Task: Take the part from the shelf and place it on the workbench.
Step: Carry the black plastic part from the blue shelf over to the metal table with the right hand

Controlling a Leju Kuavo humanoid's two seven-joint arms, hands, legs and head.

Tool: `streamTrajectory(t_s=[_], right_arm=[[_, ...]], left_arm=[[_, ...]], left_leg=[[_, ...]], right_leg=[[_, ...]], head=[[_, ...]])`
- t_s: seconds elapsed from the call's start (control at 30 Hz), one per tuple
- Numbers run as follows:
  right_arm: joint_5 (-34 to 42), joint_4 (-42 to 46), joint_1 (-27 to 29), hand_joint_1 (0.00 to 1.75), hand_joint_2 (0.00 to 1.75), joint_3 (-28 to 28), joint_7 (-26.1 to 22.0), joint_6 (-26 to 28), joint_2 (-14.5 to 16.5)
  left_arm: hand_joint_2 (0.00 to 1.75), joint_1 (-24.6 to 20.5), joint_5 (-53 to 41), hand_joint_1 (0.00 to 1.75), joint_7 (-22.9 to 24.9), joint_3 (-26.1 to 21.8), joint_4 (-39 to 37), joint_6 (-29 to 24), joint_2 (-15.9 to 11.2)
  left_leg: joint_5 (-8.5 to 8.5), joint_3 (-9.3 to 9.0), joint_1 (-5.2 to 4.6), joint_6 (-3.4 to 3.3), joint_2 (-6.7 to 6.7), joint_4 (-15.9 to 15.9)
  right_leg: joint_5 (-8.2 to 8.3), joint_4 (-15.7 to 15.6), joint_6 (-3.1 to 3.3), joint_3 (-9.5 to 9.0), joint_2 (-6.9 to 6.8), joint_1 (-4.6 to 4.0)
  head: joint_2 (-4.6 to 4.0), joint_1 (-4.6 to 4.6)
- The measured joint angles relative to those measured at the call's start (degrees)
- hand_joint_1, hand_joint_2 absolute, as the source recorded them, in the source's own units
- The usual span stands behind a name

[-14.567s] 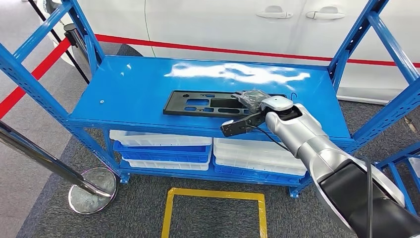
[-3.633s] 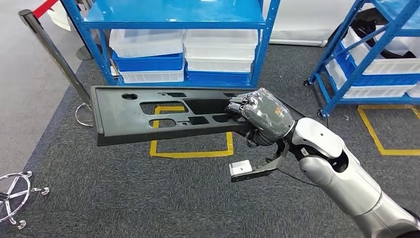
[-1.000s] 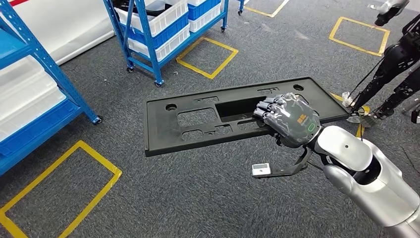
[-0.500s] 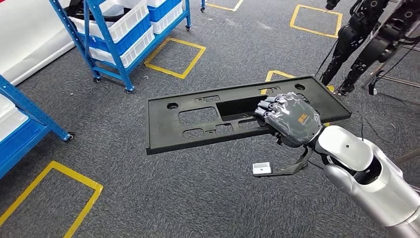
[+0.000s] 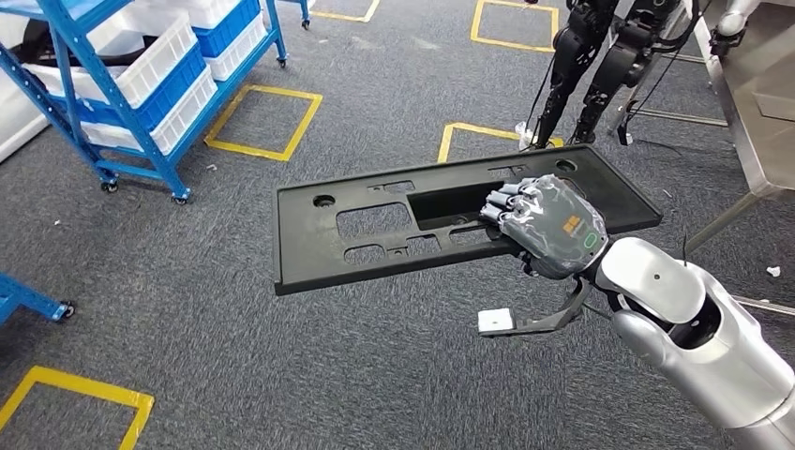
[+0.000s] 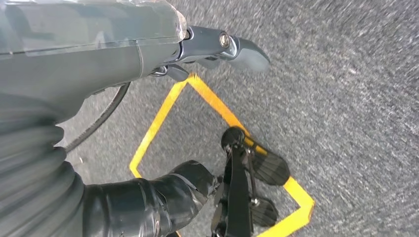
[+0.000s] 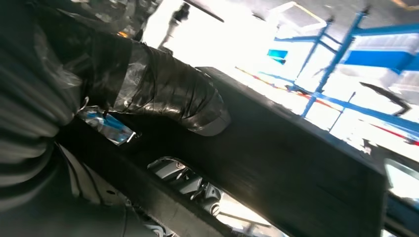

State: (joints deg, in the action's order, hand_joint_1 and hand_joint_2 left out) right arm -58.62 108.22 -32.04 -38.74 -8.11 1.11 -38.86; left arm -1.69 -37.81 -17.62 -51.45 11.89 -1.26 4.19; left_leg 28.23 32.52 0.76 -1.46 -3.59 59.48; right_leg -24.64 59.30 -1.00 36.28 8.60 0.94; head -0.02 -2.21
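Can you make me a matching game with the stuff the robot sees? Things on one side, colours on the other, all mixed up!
Things:
1. part
2. shelf frame
3. floor squares
4. bins

Colours:
A. yellow
B. white
C. black
D. blue

Pairs: 1-C, 2-D, 3-A, 4-B

The right hand holds the black part above the grey carpet.
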Motion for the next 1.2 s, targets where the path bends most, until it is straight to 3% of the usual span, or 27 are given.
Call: streamTrajectory(t_s=[0.03, 0.07, 0.1, 0.17, 0.23, 0.27, 0.3, 0.33, 0.4, 0.43, 0.47, 0.53, 0.57, 0.63, 0.67, 0.73, 0.77, 0.8, 0.83, 0.9, 0.97, 1.03, 1.1, 1.17, 1.2], right_arm=[[0.0, -0.01, 0.11, 1.75, 1.75, 0.0, 0.0, 0.01, -0.03], [-0.01, -0.01, 0.11, 1.75, 1.75, 0.0, 0.0, 0.01, -0.07], [-0.02, -0.02, 0.04, 1.75, 1.75, 0.0, 0.0, 0.02, -0.1], [-0.09, -0.04, -0.11, 1.75, 1.75, -0.05, 0.0, 0.02, -0.04], [-0.24, -0.14, -0.01, 1.75, 1.75, -0.23, 0.0, -0.01, 0.07], [-0.32, -0.23, 0.06, 1.75, 1.75, -0.35, 0.0, -0.03, 0.1], [-0.39, -0.32, 0.1, 1.75, 1.75, -0.46, 0.0, -0.04, 0.12], [-0.44, -0.37, 0.09, 1.75, 1.75, -0.52, 0.0, -0.04, 0.13], [-0.52, -0.43, 0.04, 1.75, 1.75, -0.57, 0.0, -0.03, 0.16], [-0.55, -0.45, -0.02, 1.75, 1.75, -0.58, 0.01, -0.02, 0.19], [-0.6, -0.48, -0.07, 1.75, 1.75, -0.61, 0.01, -0.03, 0.22], [-0.67, -0.51, -0.08, 1.75, 1.75, -0.65, 0.02, -0.04, 0.25], [-0.72, -0.52, -0.06, 1.75, 1.75, -0.66, 0.05, -0.04, 0.26], [-0.8, -0.58, -0.07, 1.75, 1.75, -0.69, 0.14, -0.07, 0.38], [-0.85, -0.66, -0.09, 1.75, 1.75, -0.75, 0.18, -0.08, 0.49], [-0.92, -0.85, 0.0, 1.75, 1.75, -0.98, 0.2, -0.1, 0.7], [-0.96, -0.95, 0.05, 1.75, 1.75, -1.15, 0.2, -0.12, 0.75], [-1.0, -1.03, 0.09, 1.75, 1.75, -1.32, 0.2, -0.14, 0.78], [-1.04, -1.09, 0.11, 1.75, 1.75, -1.45, 0.2, -0.15, 0.81], [-1.05, -1.17, 0.07, 1.75, 1.75, -1.61, 0.25, -0.16, 0.88], [-1.09, -1.28, 0.09, 1.75, 1.75, -1.66, 0.3, -0.18, 0.98], [-1.18, -1.4, 0.18, 1.75, 1.75, -1.67, 0.32, -0.23, 1.01], [-1.3, -1.51, 0.15, 1.75, 1.75, -1.68, 0.33, -0.29, 0.97], [-1.37, -1.62, 0.02, 1.75, 1.75, -1.68, 0.33, -0.34, 1.01], [-1.4, -1.71, 0.02, 1.75, 1.75, -1.7, 0.33, -0.36, 1.06]], left_arm=[[1.75, -0.11, -0.04, 0.0, -0.02, -0.02, 0.0, -0.01, 0.01], [1.75, -0.18, -0.08, 0.0, -0.05, -0.04, 0.0, -0.02, 0.02], [1.75, -0.18, -0.09, 0.0, -0.07, -0.07, 0.0, -0.03, 0.04], [1.75, -0.07, -0.12, 0.0, -0.08, -0.16, 0.0, -0.03, 0.05], [1.75, 0.02, -0.27, 0.0, -0.08, -0.3, 0.0, -0.04, 0.05], [1.75, 0.02, -0.37, 0.0, -0.08, -0.37, 0.0, -0.05, 0.05], [1.75, 0.0, -0.48, 0.0, -0.08, -0.44, 0.0, -0.06, 0.05], [1.75, -0.04, -0.57, 0.0, -0.09, -0.49, 0.0, -0.07, 0.05], [1.75, -0.06, -0.8, 0.0, -0.09, -0.54, 0.0, -0.08, 0.05], [1.75, -0.11, -0.91, 0.0, -0.09, -0.55, 0.0, -0.08, 0.05], [1.75, -0.18, -0.99, 0.0, -0.09, -0.56, 0.0, -0.07, 0.05], [1.75, -0.41, -1.05, 0.0, -0.09, -0.58, 0.0, -0.04, 0.07], [1.75, -0.44, -1.06, 0.0, -0.09, -0.58, 0.0, -0.02, 0.08], [1.75, -0.39, -1.07, 0.0, -0.08, -0.6, 0.0, 0.02, 0.13], [1.75, -0.31, -1.09, 0.0, -0.07, -0.61, 0.0, 0.03, 0.14], [1.75, -0.19, -1.14, 0.0, 0.0, -0.67, 0.0, 0.02, 0.13], [1.75, -0.12, -1.19, 0.0, 0.04, -0.73, 0.0, 0.02, 0.13], [1.75, -0.07, -1.22, 0.0, 0.08, -0.8, 0.0, 0.01, 0.12], [1.75, -0.03, -1.26, 0.0, 0.1, -0.86, 0.0, 0.01, 0.11], [1.75, 0.07, -1.27, 0.0, 0.11, -0.97, 0.0, 0.03, 0.07], [1.75, -0.02, -1.27, 0.0, 0.12, -1.02, 0.0, 0.05, 0.02], [1.75, -0.33, -1.27, 0.0, 0.13, -1.05, 0.0, 0.09, 0.0], [1.75, -0.48, -1.27, 0.0, 0.13, -1.08, 0.0, 0.14, -0.03], [1.75, -0.4, -1.27, 0.0, 0.14, -1.11, 0.0, 0.16, -0.03], [1.75, -0.34, -1.27, 0.0, 0.15, -1.14, 0.0, 0.16, -0.04]], left_leg=[[-0.23, -0.15, -0.04, -0.37, 0.81, -0.32], [-0.48, -0.33, -0.03, -0.79, 1.61, -0.72], [-0.7, -0.5, -0.01, -1.16, 2.4, -1.11], [-0.81, -0.61, -0.16, -1.6, 3.86, -1.42], [-0.66, -0.57, -0.37, -1.69, 5.43, -1.33], [-0.55, -0.57, -0.44, -1.67, 6.18, -1.28], [-0.4, -0.64, -0.5, -1.61, 6.93, -1.23], [-0.23, -0.78, -0.56, -1.51, 7.59, -1.19], [0.15, -1.15, -0.76, -1.1, 8.83, -1.15], [0.3, -1.31, -0.85, -0.82, 9.37, -1.16], [0.41, -1.45, -0.91, -0.53, 9.93, -1.25], [0.69, -1.77, -0.88, 0.06, 10.89, -1.41], [1.2, -1.78, -0.77, 0.3, 10.26, -1.03], [3.72, -0.27, -0.46, 0.62, 7.24, 2.79], [5.55, 1.41, -0.31, 0.67, 5.47, 6.43], [8.17, 5.18, -0.22, 0.8, 4.07, 13.62], [7.77, 6.13, -0.21, 0.84, 3.89, 14.84], [6.21, 6.04, -0.17, 0.85, 3.71, 13.85], [3.82, 5.06, -0.11, 0.8, 3.26, 10.91], [0.14, 2.29, 0.14, 0.61, 0.8, 3.76], [-0.6, 1.04, 0.2, 0.43, -0.63, 0.74], [-0.8, 0.83, 0.07, 0.02, 0.54, 0.29], [-1.27, 0.4, 0.07, -0.8, 2.07, -0.66], [-1.53, 0.06, -0.04, -1.4, 3.56, -1.28], [-1.5, 0.05, -0.15, -1.53, 4.25, -1.32]], right_leg=[[0.01, 0.08, -0.32, 0.16, -0.19, 0.08], [-0.43, 0.68, -0.59, 0.51, -1.37, 0.02], [-1.44, 2.23, -0.79, 1.27, -3.19, -0.09], [-4.85, 8.51, -1.12, 4.21, -7.04, -0.12], [-7.09, 14.72, -1.42, 7.11, -8.2, 0.15], [-6.88, 15.45, -1.49, 7.4, -8.39, 0.26], [-5.59, 13.72, -1.46, 6.38, -8.66, 0.31], [-3.71, 10.05, -1.32, 4.31, -9.37, 0.28], [-1.14, 2.37, -0.65, 0.12, -12.03, -0.37], [-0.71, 0.36, -0.26, -0.91, -12.86, -0.76], [-0.82, -0.31, 0.1, -1.13, -13.07, -1.12], [-0.53, -0.69, 0.73, -1.14, -11.6, -1.14], [-0.37, -1.05, 1.09, -1.33, -10.89, -0.98], [-0.02, -1.71, 1.79, -1.75, -9.56, -0.65], [0.02, -1.78, 2.0, -1.79, -8.87, -0.7], [-0.02, -1.68, 2.19, -1.77, -7.35, -0.77], [-0.07, -1.54, 2.18, -1.78, -6.42, -0.77], [-0.16, -1.33, 2.13, -1.78, -5.47, -0.75], [-0.31, -1.03, 2.02, -1.78, -4.52, -0.7], [-0.72, -0.24, 1.62, -1.51, -2.84, -0.6], [-0.77, 0.21, 0.96, -0.91, -1.43, -0.41], [-0.5, 0.1, 0.2, -0.49, -0.3, -0.17], [-1.29, 1.25, -0.32, 0.19, -2.7, -0.3], [-4.08, 6.33, -0.68, 2.58, -6.77, -0.4], [-5.69, 9.94, -0.86, 4.34, -7.76, -0.29]], head=[[0.0, -0.01], [0.0, -0.06], [0.0, -0.09], [0.0, -0.15], [0.0, -0.15], [0.0, -0.15], [0.0, -0.15], [0.0, -0.15], [0.0, -0.15], [0.0, -0.14], [0.0, -0.15], [0.0, -0.14], [0.0, -0.15], [0.0, -0.13], [0.0, -0.13], [0.0, -0.11], [0.0, -0.11], [0.0, -0.11], [0.0, -0.11], [0.0, -0.13], [0.0, -0.13], [0.0, -0.11], [0.0, -0.15], [0.0, -0.19], [0.0, -0.17]])
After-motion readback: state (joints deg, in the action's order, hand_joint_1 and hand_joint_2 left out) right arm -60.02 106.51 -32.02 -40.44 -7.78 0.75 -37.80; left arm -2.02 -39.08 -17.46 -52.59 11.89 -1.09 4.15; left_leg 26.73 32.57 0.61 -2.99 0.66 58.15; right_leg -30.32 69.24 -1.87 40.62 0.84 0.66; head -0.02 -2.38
